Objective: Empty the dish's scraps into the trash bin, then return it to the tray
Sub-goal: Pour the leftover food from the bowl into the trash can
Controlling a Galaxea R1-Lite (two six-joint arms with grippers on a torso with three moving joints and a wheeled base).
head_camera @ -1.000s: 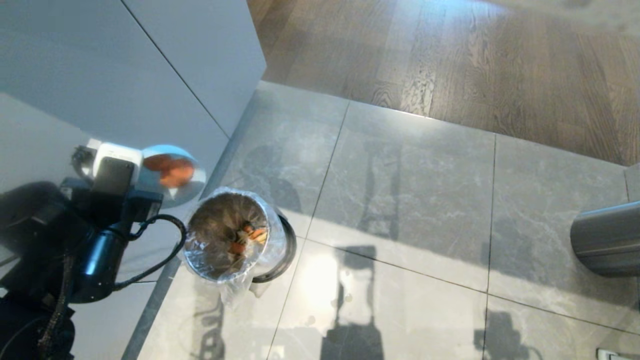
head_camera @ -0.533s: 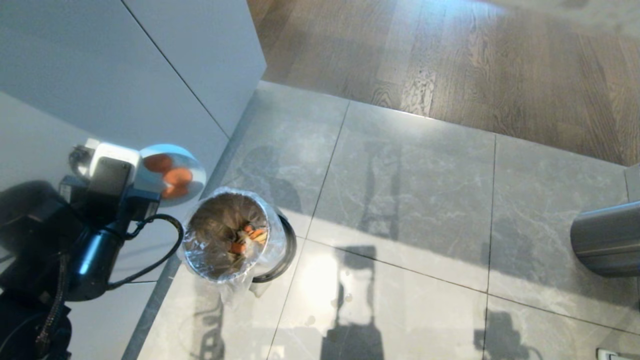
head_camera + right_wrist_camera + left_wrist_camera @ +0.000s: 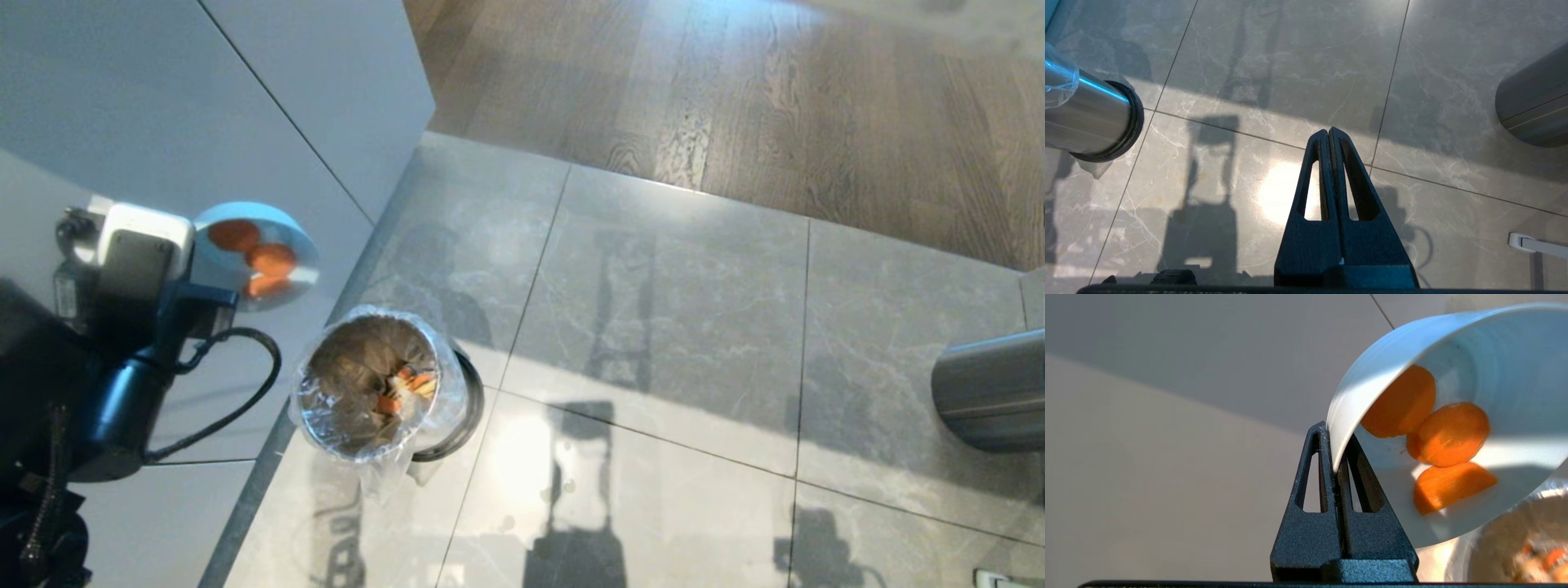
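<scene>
Left tool (image 3: 1336, 457) is clamping the dish (image 3: 255, 255) rim, holding it tilted beside the trash bin (image 3: 380, 384) with scraps (image 3: 1437, 437) inside: dumping and tray return are both pending; right tool (image 3: 1329, 134) is idling closed.

The left hand (image 3: 1336, 457) has lifted the dish (image 3: 255, 255) up and leftward.

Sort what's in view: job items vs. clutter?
Job:
- dish, rim clamped in the left claw
- three carrot scraps inside the dish
- trash bin, clear liner, below and beside the dish
- tray: not in view

Lying about:
- dark grey cylinder at the right edge
- cabinet panels
- right claw, shut and empty over the floor tiles
</scene>
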